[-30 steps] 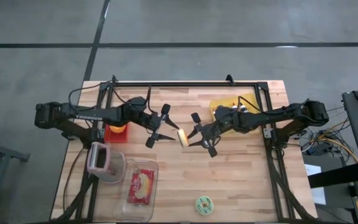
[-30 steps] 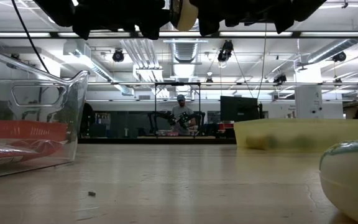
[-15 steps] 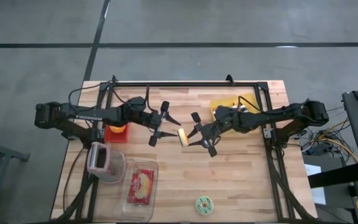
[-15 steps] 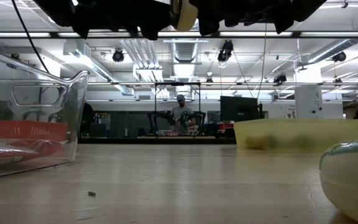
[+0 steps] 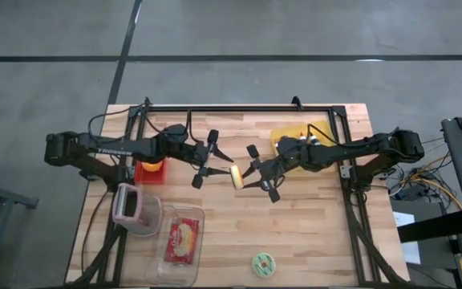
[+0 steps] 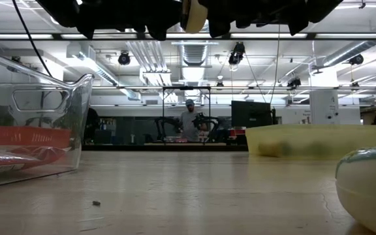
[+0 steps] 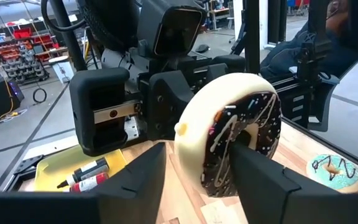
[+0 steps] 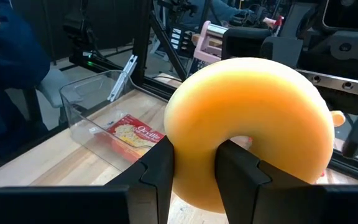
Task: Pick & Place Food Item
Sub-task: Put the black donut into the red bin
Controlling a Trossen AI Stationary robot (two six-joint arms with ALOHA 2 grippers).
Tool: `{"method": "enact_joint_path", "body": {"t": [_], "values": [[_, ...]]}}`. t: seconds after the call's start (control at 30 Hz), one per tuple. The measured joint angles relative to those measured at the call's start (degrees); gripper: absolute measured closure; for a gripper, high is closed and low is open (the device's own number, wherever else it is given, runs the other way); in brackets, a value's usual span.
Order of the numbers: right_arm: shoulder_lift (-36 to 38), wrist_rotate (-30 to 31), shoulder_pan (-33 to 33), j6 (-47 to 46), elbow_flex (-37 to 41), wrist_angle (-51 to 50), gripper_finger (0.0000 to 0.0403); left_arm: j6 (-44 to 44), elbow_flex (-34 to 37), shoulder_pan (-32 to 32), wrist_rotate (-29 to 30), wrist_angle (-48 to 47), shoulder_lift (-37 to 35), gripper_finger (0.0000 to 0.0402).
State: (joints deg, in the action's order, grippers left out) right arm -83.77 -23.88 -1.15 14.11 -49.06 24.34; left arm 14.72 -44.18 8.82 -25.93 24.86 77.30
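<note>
A doughnut (image 5: 235, 177) with chocolate icing on one face (image 7: 244, 134) and a plain yellow back (image 8: 247, 112) hangs on edge above the middle of the table. My right gripper (image 8: 194, 165) is shut on it from the table's right. My left gripper (image 7: 194, 168) faces it from the left, open. One of its fingers (image 7: 145, 177) stands outside the doughnut's rim, the other (image 7: 247, 165) in front of the iced face by the hole. In the low view the doughnut (image 6: 193, 14) shows at the top edge between the two dark hands. My right gripper pinches one side of the doughnut's ring (image 8: 194, 146), with one finger (image 8: 235, 165) in the hole and the other (image 8: 160, 168) outside the rim. The fingers come nearly level from the table's right. The doughnut stands on edge, lifted clear of the table. My left gripper: I cannot tell whether its fingers touch the doughnut.
A clear bin (image 5: 191, 215) with a popcorn box sits near the front left, beside a pink holder (image 5: 127, 205). A red and orange thing (image 5: 151, 167) lies under the left arm. A yellow tray (image 5: 321, 127) lies at the back right. Another doughnut, iced teal (image 5: 262, 263), lies by the near edge.
My left gripper has turned a little toward the doughnut and its fingers have drawn somewhat closer together. The right gripper and the doughnut have stayed where they were.
</note>
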Motion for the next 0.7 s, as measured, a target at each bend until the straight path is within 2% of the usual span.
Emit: {"method": "enact_joint_path", "body": {"t": [0.3, 0.7], "values": [[0.0, 0.0, 0.0, -0.1, 0.0, 0.0, 0.0303, 0.0, 0.0, 0.0, 0.0, 0.0, 0.0, 0.0292], [0.0, -0.1, 0.0, -0.1, 0.0, 0.0, 0.0303, 0.8, 0.0, 0.0, -2.2, 0.0, 0.0, 0.0353]]}}
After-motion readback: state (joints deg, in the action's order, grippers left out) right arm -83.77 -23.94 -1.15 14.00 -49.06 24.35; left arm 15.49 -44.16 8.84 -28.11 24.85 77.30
